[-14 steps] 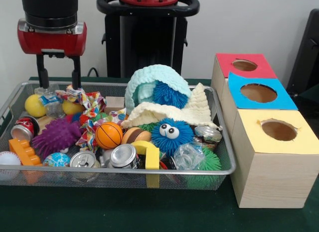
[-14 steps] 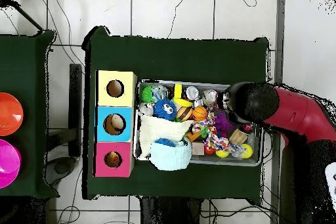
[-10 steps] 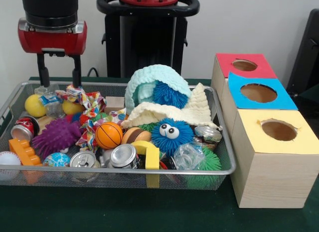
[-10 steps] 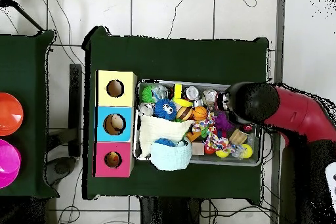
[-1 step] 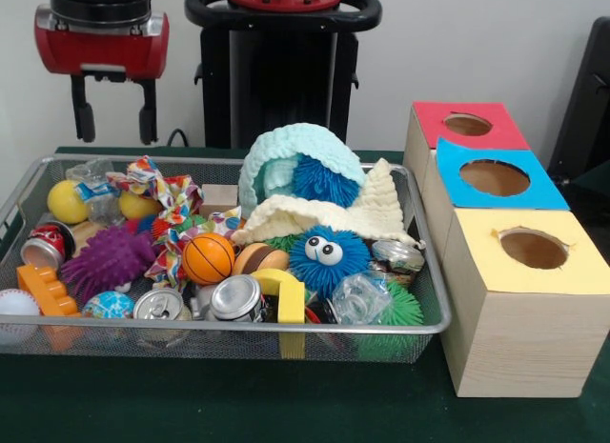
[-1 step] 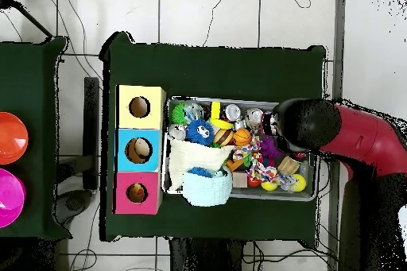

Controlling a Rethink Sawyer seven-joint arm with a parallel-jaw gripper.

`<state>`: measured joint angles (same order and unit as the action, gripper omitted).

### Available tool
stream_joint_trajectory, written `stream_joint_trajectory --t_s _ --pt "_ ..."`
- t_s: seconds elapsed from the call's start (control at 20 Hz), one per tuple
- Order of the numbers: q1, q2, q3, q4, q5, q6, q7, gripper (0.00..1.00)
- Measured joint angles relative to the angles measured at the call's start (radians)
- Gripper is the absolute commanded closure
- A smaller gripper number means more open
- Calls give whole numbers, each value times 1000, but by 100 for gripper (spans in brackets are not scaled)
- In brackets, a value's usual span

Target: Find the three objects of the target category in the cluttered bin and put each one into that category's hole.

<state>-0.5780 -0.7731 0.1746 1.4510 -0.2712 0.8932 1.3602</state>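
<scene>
My gripper [image 5: 115,127] hangs open and empty above the near left part of the wire bin [image 5: 238,326]. Both black fingers [image 5: 84,114] are clear of the clutter. Behind them lie a crumpled clear plastic piece [image 5: 92,173], a yellow ball [image 5: 67,202] and a colourful ribbon [image 5: 162,200]. Also in the bin are a purple spiky ball [image 5: 107,260], a small basketball [image 5: 207,258], two cans [image 5: 234,296] and a blue fuzzy ball with eyes [image 5: 327,257]. In the overhead view the arm's head [image 6: 308,123] covers the gripper and the bin's right end.
Three boxes with round holes stand in a row beside the bin: red [image 5: 434,114], blue [image 5: 537,191], yellow [image 5: 572,267]. A mint knitted hat [image 5: 295,148] over a blue spiky ball and a cream cloth [image 5: 367,210] pile high at the bin's back.
The gripper has risen a little higher above the bin's near left part, still open and holding nothing. The objects in the bin have not moved.
</scene>
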Motion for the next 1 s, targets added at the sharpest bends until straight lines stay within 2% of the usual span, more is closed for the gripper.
stream_joint_trajectory --t_s 0.35,1.0 --pt "37 -29 -4 6 4 0 0 0" --pt "96 6 -4 11 21 -86 0 0"
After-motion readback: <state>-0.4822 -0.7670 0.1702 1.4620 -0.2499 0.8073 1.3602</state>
